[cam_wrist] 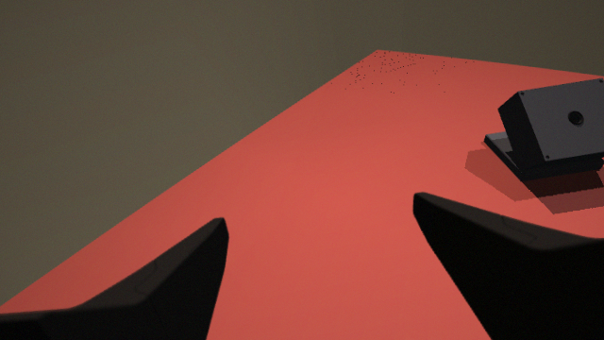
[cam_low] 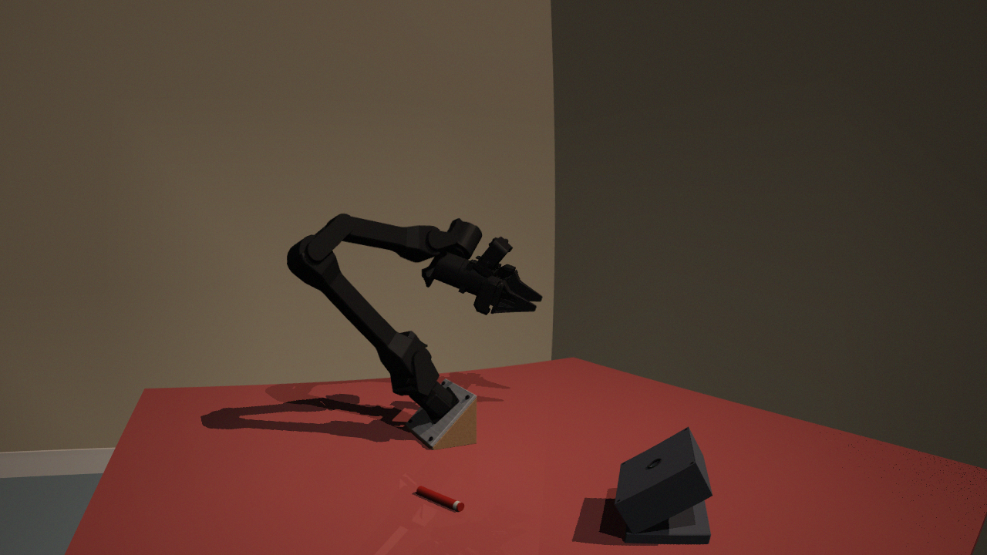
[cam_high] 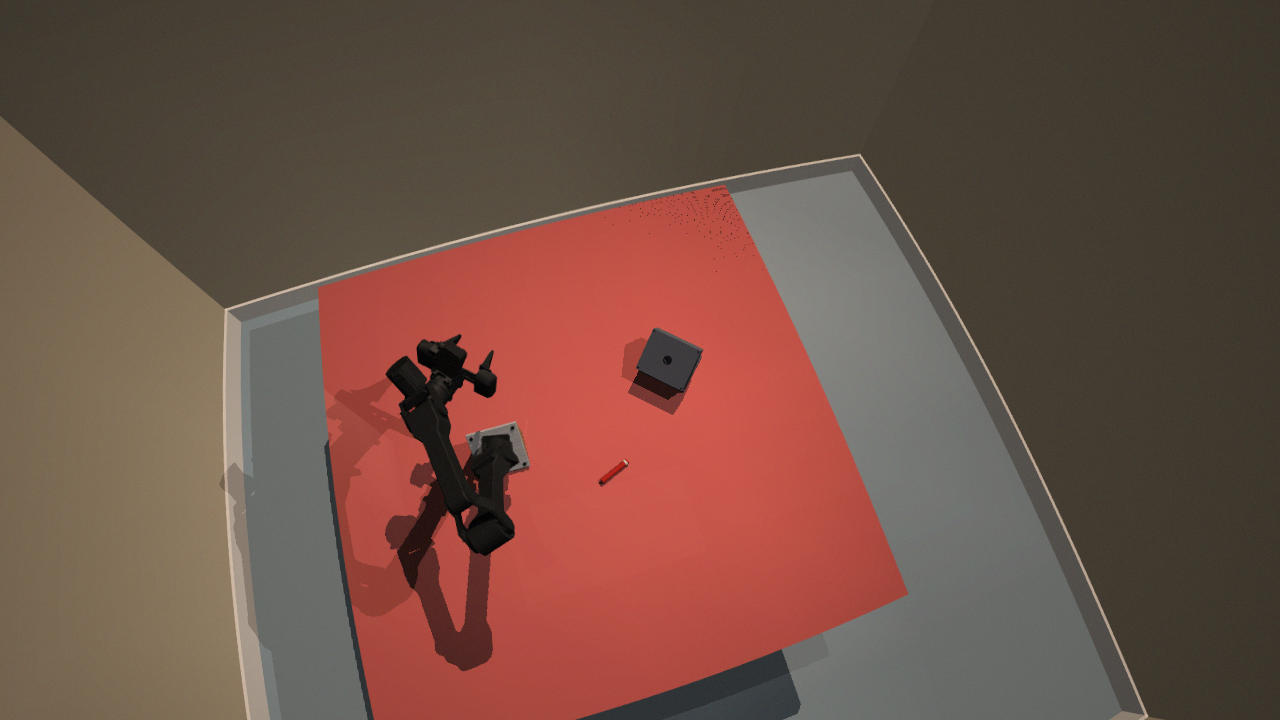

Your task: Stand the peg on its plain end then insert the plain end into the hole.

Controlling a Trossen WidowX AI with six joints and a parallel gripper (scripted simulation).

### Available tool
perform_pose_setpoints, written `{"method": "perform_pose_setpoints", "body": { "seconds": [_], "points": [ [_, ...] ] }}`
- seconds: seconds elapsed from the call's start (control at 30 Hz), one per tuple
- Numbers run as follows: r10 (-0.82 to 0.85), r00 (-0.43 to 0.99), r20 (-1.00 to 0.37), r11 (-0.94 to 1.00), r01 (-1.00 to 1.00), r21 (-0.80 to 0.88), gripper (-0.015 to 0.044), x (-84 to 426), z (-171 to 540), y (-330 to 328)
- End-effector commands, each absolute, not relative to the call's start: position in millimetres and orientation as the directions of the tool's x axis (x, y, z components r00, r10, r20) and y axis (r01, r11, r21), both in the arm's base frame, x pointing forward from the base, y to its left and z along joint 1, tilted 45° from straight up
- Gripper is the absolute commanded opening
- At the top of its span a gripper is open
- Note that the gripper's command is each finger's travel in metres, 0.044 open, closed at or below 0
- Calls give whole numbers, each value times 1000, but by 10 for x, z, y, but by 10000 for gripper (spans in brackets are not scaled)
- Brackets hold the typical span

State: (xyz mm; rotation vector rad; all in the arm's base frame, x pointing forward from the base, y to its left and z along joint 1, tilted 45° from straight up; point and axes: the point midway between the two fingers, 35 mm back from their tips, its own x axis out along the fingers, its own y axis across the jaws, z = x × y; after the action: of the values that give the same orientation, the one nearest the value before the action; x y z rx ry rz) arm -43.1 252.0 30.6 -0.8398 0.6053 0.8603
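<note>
A red peg (cam_high: 613, 472) (cam_low: 438, 498) lies on its side on the table, its white band near the end that faces toward the panel's side. It is not in the wrist view. The dark grey sloped panel (cam_high: 676, 344) (cam_low: 662, 488) (cam_wrist: 557, 127) stands on a flat base, with one dark round hole (cam_high: 666, 360) (cam_low: 653, 462) (cam_wrist: 576, 118) in its face; the hole is empty. My gripper (cam_high: 475, 344) (cam_low: 539, 303) (cam_wrist: 320, 214) is open and empty, high above the table and well away from both peg and panel.
The red table (cam_high: 572, 322) (cam_low: 538, 428) (cam_wrist: 321, 165) carries the arm's base plate (cam_high: 521, 452) (cam_low: 455, 412), mounted on a wedge. The peg lies between the base and the panel, off to one side. Walls stand behind the table.
</note>
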Motion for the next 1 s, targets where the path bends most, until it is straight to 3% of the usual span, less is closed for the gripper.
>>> {"method": "perform_pose_setpoints", "body": {
  "seconds": [0.0, 0.33, 0.57, 0.97],
  "points": [
    [403, 527, -748, 382, -840, -386, 426, -422, 307, 2521],
    [246, 620, -745, 489, -743, -457, 440, 200, 400, 2546],
    [32, 676, -736, 538, -633, -557, 440, 927, 550, 2401],
    [-349, 589, -729, 535, -513, -671, 440, 2020, 809, 1802]
  ]
}}
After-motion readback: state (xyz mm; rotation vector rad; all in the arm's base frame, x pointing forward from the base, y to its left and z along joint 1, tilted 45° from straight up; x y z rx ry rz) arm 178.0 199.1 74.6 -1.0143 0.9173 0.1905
